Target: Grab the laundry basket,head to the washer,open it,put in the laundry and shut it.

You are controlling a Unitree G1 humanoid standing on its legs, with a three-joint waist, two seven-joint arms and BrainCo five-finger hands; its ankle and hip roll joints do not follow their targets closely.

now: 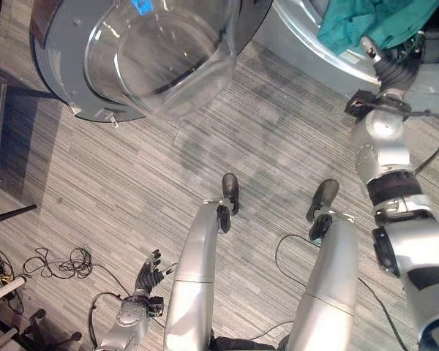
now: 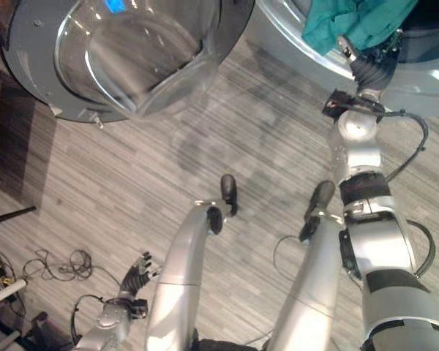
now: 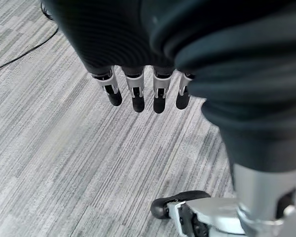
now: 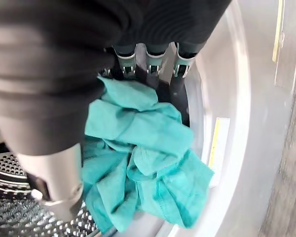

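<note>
Where teal laundry hangs, right robot hand fingertips hidden behind it.

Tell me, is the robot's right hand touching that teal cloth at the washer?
Touching. The right wrist view shows the right hand with fingers pressed into the teal cloth bunched at the washer opening.

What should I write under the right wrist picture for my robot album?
Right hand pushing teal cloth into the washer drum.

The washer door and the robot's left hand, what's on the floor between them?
Just bare striped carpet lies between the open washer door and the left hand, as the left eye view shows.
</note>
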